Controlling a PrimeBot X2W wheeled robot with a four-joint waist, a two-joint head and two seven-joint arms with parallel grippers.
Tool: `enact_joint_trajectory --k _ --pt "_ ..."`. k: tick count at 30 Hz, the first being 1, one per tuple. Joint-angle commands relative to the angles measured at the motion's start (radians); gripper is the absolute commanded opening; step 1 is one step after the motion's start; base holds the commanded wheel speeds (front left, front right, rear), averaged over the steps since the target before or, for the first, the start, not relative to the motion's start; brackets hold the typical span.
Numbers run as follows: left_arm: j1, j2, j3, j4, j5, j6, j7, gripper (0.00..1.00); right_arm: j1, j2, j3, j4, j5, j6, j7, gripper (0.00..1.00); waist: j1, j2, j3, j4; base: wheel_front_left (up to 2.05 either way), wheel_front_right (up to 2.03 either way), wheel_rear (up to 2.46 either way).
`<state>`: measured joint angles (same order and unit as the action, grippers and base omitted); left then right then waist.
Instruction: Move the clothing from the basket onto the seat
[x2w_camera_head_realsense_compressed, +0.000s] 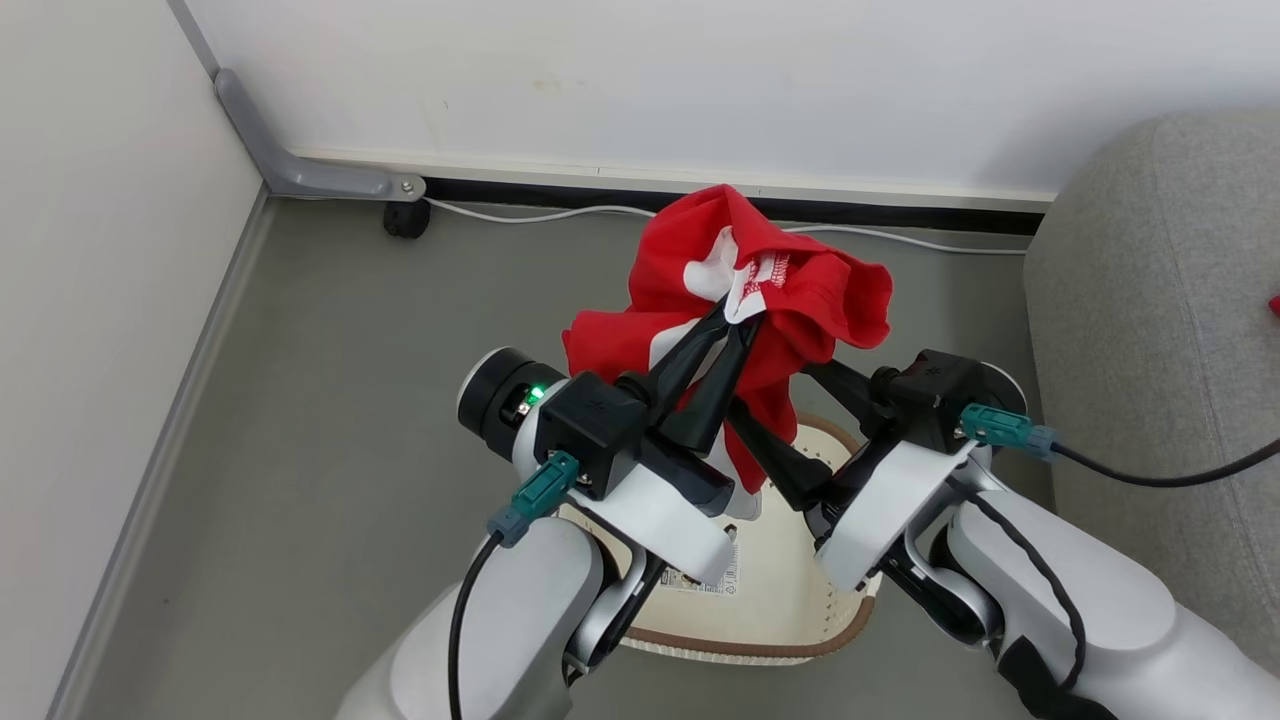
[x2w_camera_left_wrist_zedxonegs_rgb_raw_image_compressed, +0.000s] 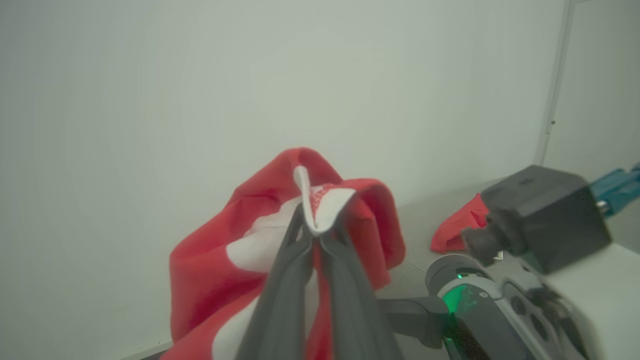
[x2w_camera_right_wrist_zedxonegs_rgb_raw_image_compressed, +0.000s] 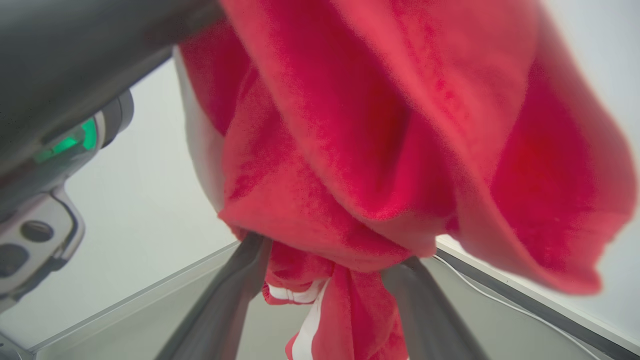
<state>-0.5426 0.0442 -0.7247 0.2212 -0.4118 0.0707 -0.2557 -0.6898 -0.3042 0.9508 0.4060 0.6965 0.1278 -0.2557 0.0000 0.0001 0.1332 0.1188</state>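
The clothing (x2w_camera_head_realsense_compressed: 700, 260) hangs bunched in the air above the basket (x2w_camera_head_realsense_compressed: 740, 645), its long axis running down from the pinched white label toward the basket's rim. The left gripper (x2w_camera_head_realsense_compressed: 735, 322) is clamped on that label at the top of the bundle. The right gripper (x2w_camera_right_wrist_zedxonegs_rgb_raw_image_compressed: 332, 270) sits lower, under the folds, with its jaws standing apart and cloth draped between them (the tips are hidden). The seat (x2w_camera_head_realsense_compressed: 1150, 320) lies to the robot's right, just beside the basket and nearer the right arm. The carry should be a sideways swing, keeping the hem above the rim and the sofa's rounded edge. The wall (x2w_camera_head_realsense_compressed: 700, 80) behind leaves little room forward.
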Motion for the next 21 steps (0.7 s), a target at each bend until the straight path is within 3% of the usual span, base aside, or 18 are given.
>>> enact_joint_trajectory --k 1,3,4,11,12,13,14,15,16,21 --pt "-0.050 0.006 0.023 -0.033 -0.010 0.010 -0.006 0.00 -0.015 0.017 -0.014 -0.008 0.004 0.003 -0.006 1.00 0.0000 -0.0001 0.004 0.006 0.00 0.00 0.00" --pt "-0.051 0.006 0.015 -0.034 -0.016 0.014 -0.006 0.00 -0.017 0.026 -0.024 -0.003 -0.004 0.003 -0.006 0.40 0.0000 -0.0001 0.006 0.009 0.00 0.00 0.00" --pt "-0.051 0.006 0.012 -0.034 -0.018 0.017 -0.006 0.00 -0.016 0.031 -0.035 -0.006 -0.006 0.003 -0.006 0.00 0.0000 -0.0001 0.008 0.010 0.00 0.00 0.00" --pt "-0.047 0.006 0.014 -0.028 -0.022 0.031 -0.006 0.00 0.008 0.034 -0.067 -0.023 -0.020 0.003 -0.006 0.00 0.0000 -0.0001 0.015 0.001 0.00 0.00 0.00" --pt "-0.046 0.006 0.017 -0.028 -0.023 0.033 -0.006 0.09 0.011 0.032 -0.070 -0.025 -0.022 0.003 -0.006 0.00 0.0000 -0.0001 0.016 -0.002 0.00 0.00 0.00" --pt "-0.045 0.006 0.020 -0.028 -0.023 0.034 -0.006 0.30 0.014 0.029 -0.073 -0.026 -0.023 0.003 -0.006 0.00 0.0000 -0.0001 0.017 -0.005 0.00 0.00 0.00" --pt "-0.043 0.006 0.023 -0.029 -0.022 0.036 -0.006 0.54 0.017 0.028 -0.079 -0.028 -0.024 0.003 -0.006 0.00 0.0000 -0.0001 0.019 -0.008 0.00 0.00 0.00" --pt "-0.041 0.006 0.025 -0.030 -0.022 0.037 -0.006 0.93 0.020 0.026 -0.084 -0.031 -0.025 0.003 -0.006 0.00 0.0000 -0.0001 0.020 -0.011 0.00 0.00 0.00" --pt "-0.039 0.006 0.028 -0.030 -0.024 0.038 -0.006 1.00 0.023 0.025 -0.089 -0.034 -0.026 0.003 -0.006 0.00 0.0000 -0.0001 0.022 -0.013 0.00 0.00 0.00" --pt "-0.031 0.006 0.040 -0.028 -0.022 0.037 -0.006 1.00 0.042 0.021 -0.127 -0.059 -0.036 0.003 -0.006 0.00 0.0000 -0.0001 0.028 -0.027 0.00 0.00 0.00"
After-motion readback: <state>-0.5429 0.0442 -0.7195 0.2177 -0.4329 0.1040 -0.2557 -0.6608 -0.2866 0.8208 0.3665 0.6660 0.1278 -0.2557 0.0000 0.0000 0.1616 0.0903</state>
